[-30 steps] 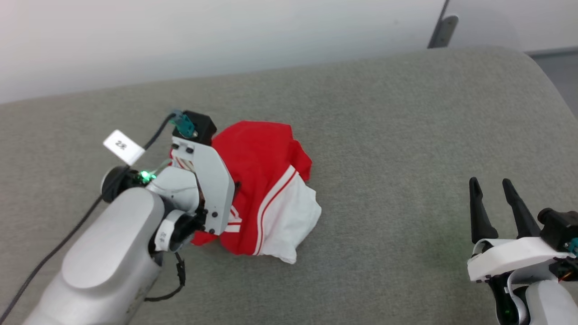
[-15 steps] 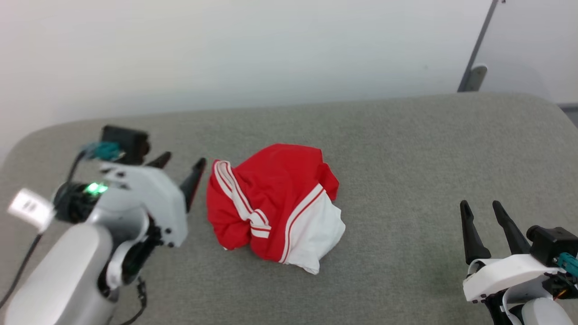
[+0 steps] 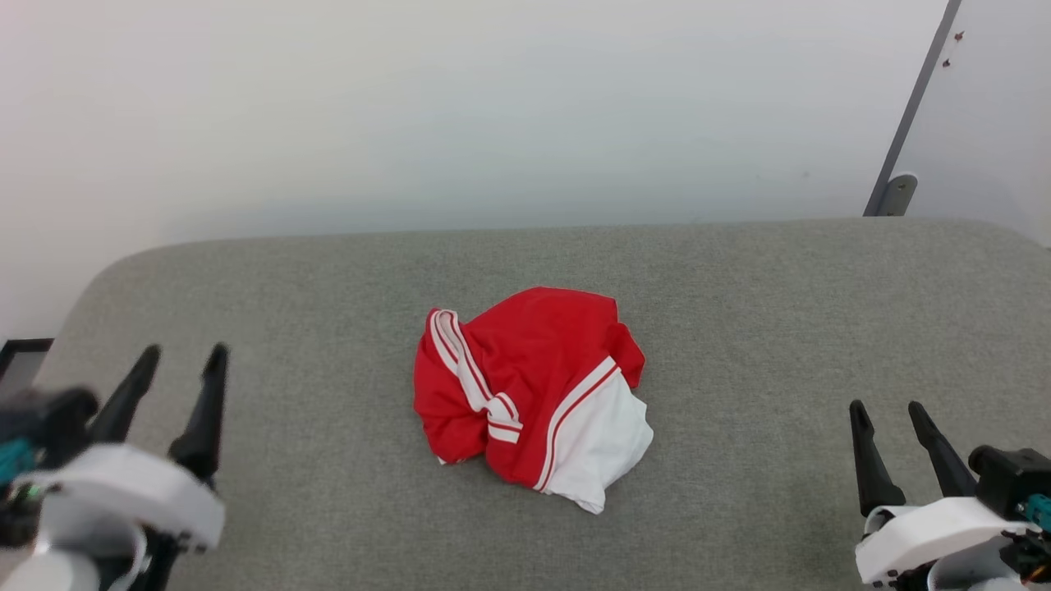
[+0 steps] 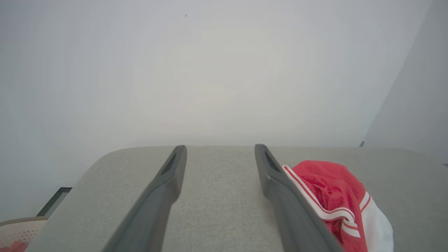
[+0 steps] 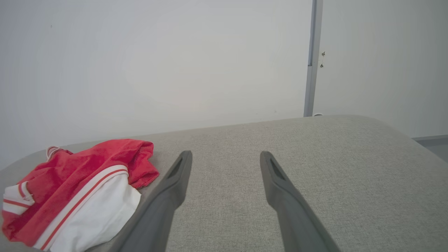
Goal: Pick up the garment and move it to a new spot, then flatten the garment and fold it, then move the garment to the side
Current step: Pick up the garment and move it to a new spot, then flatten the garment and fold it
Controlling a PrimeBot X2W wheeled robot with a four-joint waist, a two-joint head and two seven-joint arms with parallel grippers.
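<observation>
The red soft-knit T-shirt with white sleeves [image 3: 525, 394] lies crumpled at the centre of the grey fabric-covered desk [image 3: 780, 328], well apart from the open, empty left gripper [image 3: 182, 355] and right gripper [image 3: 887, 407]; flattening, folding and side placement remain.

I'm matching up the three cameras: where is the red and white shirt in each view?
Head view: garment lies crumpled at the centre of the grey padded surface.
Left wrist view: garment at lower right.
Right wrist view: garment at lower left.
Shared landmark: the grey padded surface beneath it.
</observation>
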